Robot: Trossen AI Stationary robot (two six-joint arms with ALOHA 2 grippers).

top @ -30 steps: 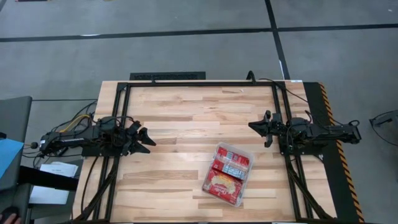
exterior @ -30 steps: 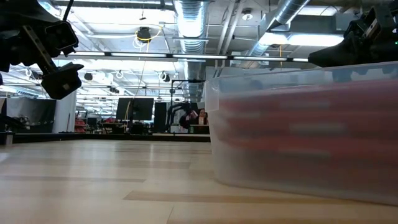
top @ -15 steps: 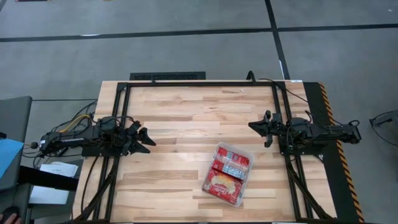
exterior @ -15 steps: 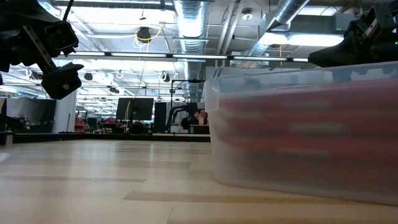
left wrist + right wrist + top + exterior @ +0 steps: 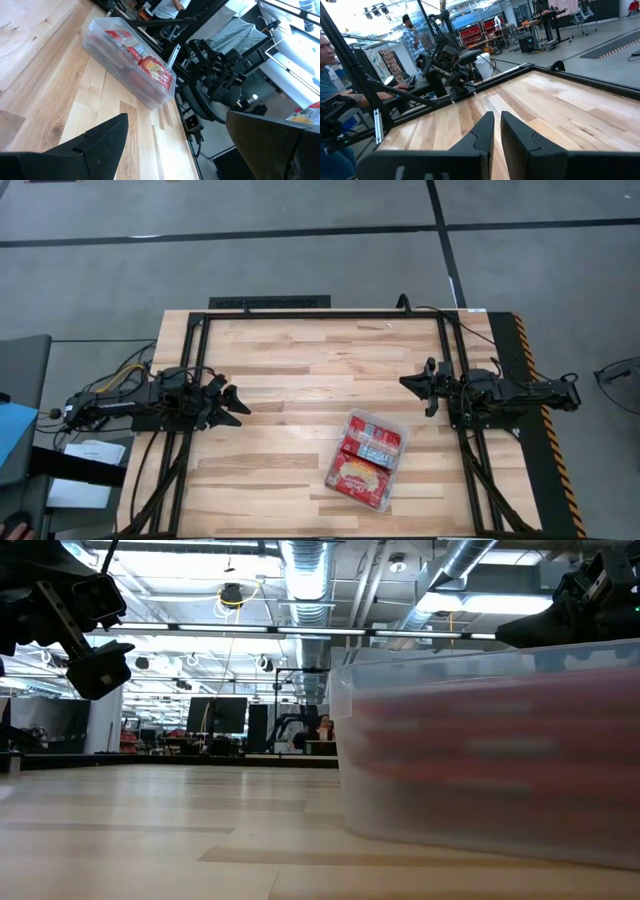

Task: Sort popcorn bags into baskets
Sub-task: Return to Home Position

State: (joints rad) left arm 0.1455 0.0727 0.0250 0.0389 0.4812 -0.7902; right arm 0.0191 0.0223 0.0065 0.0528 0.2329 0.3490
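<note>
On the table (image 5: pixel 300 360), the red popcorn bags (image 5: pixel 365 460) lie in the clear tray (image 5: pixel 403 430). The left gripper (image 5: pixel 240 402) is wide open, the right gripper (image 5: pixel 497 120) almost closed, both empty

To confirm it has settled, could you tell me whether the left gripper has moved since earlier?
No; seen from above, the left gripper stays put beside the table's left rail.

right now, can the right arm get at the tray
Probably yes. The tray sits on the table close to the right gripper, with only bare wood between them, and its top is open to a reach from above.
</note>
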